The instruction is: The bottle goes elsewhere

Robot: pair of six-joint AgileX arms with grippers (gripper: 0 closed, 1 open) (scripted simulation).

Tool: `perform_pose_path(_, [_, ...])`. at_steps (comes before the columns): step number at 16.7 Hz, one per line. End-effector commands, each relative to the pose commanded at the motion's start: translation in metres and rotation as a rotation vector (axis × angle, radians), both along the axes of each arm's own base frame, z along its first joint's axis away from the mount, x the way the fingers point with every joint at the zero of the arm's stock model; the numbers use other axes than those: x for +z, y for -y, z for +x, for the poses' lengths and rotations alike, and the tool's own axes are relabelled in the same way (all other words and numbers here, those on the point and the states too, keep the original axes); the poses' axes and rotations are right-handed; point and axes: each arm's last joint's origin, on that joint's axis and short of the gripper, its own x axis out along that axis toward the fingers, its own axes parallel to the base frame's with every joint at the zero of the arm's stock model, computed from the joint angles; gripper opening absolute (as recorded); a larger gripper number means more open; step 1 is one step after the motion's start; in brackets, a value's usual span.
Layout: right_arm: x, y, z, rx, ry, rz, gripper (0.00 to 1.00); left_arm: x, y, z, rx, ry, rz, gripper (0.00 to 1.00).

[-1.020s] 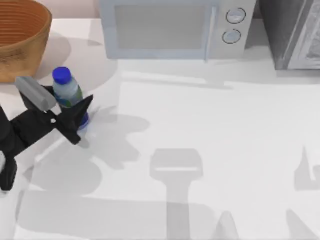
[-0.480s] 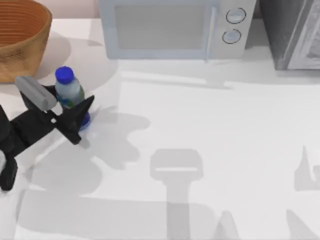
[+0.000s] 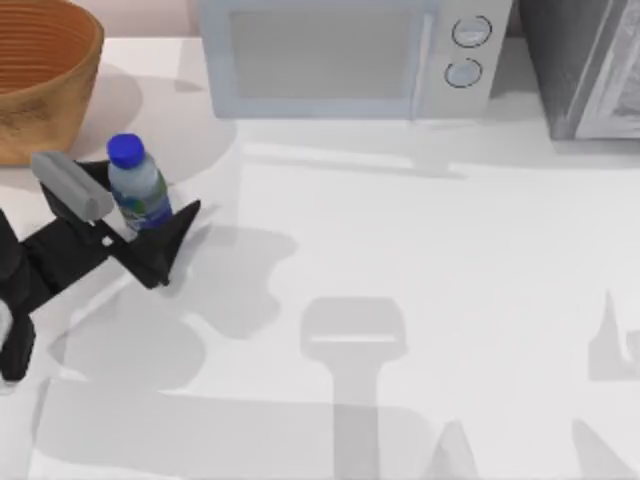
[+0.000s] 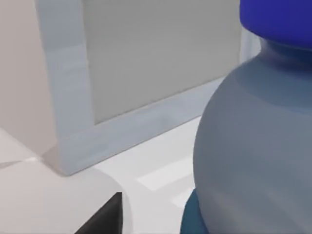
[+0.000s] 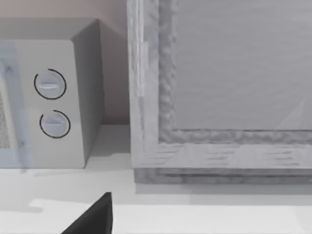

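The left tool sits near the tabletop's left edge, toward the far left corner; its two dark fingers are open around the bottle, one finger jutting out on the side toward the tabletop's middle and the other mostly hidden behind the bottle's body; the bottle stands roughly upright between them, its bright blue cap leaning slightly toward the far edge, its blue and green label low on the body just above the fingers; whether its base touches the tabletop or hangs just clear cannot be told from above; in the left wrist view the bottle looms very close, clear body under the blue cap, with a dark finger tip at the frame's lower edge and the microwave's door beyond; a woven basket stands in the far left corner, just beyond the bottle and apart from it; the microwave runs along the far edge near its middle, two round dials on its right end; a grey cabinet-like box fills the far right corner; the right wrist view looks at the dials and that grey box, with one dark finger tip of the right tool at the lower edge; whether the right tool is spread or pressed together cannot be told.
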Motion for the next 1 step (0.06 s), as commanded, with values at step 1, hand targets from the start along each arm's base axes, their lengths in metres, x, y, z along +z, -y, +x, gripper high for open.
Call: perform_pose_path(1, [0.0000, 0.0000, 0.0000, 0.000, 0.000, 0.000, 1.00, 0.0000, 0.0000, 0.0000, 0.000, 0.000, 0.000, 1.00])
